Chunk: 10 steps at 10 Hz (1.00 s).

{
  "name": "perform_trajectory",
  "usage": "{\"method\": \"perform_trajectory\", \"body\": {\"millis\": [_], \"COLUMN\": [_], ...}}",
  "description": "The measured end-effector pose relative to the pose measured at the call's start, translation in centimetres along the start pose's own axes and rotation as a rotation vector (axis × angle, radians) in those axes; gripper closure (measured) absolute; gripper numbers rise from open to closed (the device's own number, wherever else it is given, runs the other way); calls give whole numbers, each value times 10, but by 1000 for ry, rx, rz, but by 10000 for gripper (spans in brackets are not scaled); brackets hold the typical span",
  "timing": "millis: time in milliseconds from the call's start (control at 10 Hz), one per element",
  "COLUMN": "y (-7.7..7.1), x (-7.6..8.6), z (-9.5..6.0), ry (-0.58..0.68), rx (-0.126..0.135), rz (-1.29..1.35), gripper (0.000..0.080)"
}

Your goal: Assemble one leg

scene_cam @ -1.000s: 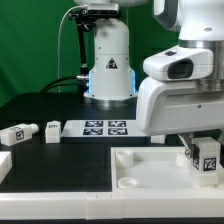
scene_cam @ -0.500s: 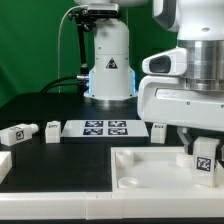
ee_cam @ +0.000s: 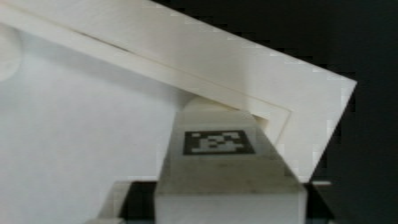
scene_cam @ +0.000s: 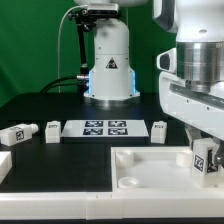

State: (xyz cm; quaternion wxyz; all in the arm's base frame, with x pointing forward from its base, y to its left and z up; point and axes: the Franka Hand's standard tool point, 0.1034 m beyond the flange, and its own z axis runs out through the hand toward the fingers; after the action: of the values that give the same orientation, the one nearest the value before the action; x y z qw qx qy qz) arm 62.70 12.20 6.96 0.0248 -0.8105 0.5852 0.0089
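My gripper (scene_cam: 203,166) is shut on a white leg (scene_cam: 203,158) with a black-and-white tag, at the exterior view's right. It holds the leg over the near right corner of the large white recessed tray piece (scene_cam: 150,172). In the wrist view the leg (ee_cam: 222,150) stands between the dark fingers (ee_cam: 137,200), its tip at the tray piece's corner rim (ee_cam: 285,95). Three more legs lie on the black table: two at the exterior view's left (scene_cam: 17,133) (scene_cam: 52,130) and one (scene_cam: 159,130) right of the marker board.
The marker board (scene_cam: 105,127) lies on the table before the robot's base (scene_cam: 108,70). A white part (scene_cam: 3,164) lies at the exterior view's left edge. The table's front edge runs just below the tray piece.
My arm has turned in place, with the leg still held. The leg has turned about its upright axis over the tray piece's corner.
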Motion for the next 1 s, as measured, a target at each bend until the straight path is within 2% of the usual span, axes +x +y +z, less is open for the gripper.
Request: {"method": "perform_trajectory", "body": {"millis": [100,300,400,500,600,1000], "y": [0,0,0,0,0,0], "x": [0,0,-1,-1,-1,-3], "z": [0,0,0,0,1,-1], "ry": [0,0,0,1,1,1], "rx": [0,0,0,-1,-1,-4], "rz": [50,-26,-26,-75,-190,-754], "gripper": [506,505,290,290,179,151]}}
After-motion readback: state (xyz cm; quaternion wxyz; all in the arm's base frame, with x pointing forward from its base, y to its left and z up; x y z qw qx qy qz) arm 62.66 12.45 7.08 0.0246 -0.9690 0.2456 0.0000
